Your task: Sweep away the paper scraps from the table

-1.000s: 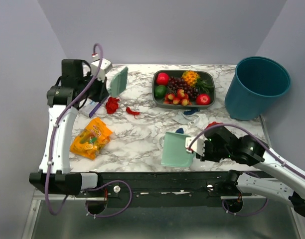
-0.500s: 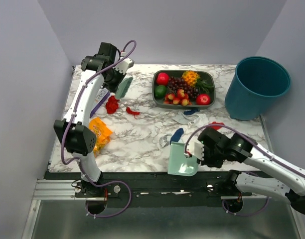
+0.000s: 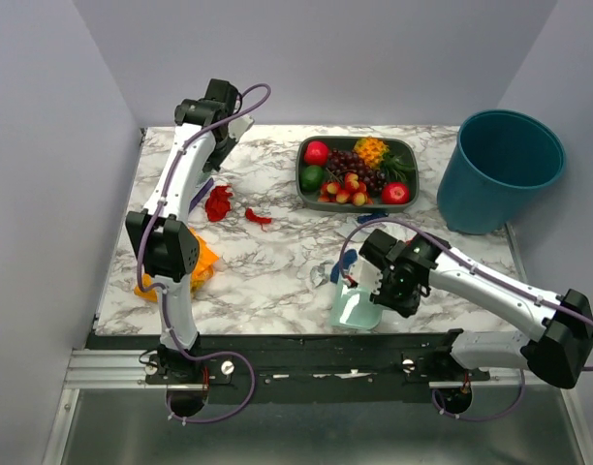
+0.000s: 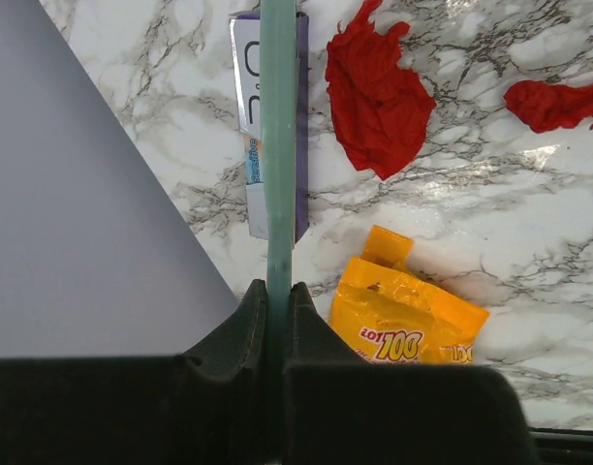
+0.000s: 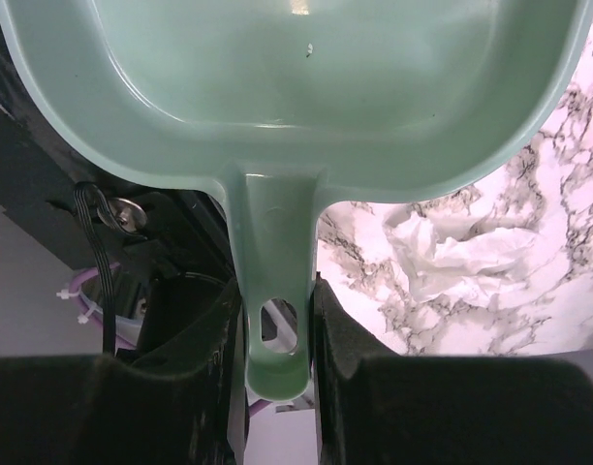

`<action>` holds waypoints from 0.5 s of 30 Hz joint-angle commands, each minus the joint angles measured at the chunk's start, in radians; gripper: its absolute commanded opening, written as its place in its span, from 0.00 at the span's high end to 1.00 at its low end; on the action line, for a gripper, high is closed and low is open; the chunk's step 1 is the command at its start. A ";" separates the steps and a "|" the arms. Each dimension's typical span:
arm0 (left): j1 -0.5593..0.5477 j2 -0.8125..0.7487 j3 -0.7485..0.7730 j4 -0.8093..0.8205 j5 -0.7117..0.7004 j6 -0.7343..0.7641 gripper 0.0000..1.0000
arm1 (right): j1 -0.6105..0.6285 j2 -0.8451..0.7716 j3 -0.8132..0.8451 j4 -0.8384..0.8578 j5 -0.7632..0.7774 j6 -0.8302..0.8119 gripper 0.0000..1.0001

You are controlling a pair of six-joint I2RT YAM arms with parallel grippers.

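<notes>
Orange snack bag (image 4: 408,310): "100" printed, seen right way up. White-purple box (image 4: 246,116): lettering unreadable.

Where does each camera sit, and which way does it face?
Top: above and behind the robot, looking down on the table; the left arm and right arm show.
Left wrist: on the left gripper, looking down the brush handle at red scraps and the orange bag; its fingers show.
Right wrist: on the right gripper, looking along the dustpan toward a white scrap; its fingers show.
Shared: top and left wrist see the red scraps and bag; top and right wrist, the dustpan.
</notes>
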 commanded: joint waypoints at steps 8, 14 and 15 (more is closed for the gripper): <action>-0.016 0.104 -0.013 -0.080 -0.061 0.007 1.00 | -0.060 0.103 0.041 -0.033 -0.029 0.032 0.99; -0.017 0.152 -0.016 -0.103 0.006 0.002 1.00 | -0.097 0.191 0.095 -0.020 -0.046 0.048 1.00; -0.017 0.158 -0.016 -0.106 0.035 0.002 1.00 | -0.100 0.209 0.104 -0.016 -0.045 0.054 0.99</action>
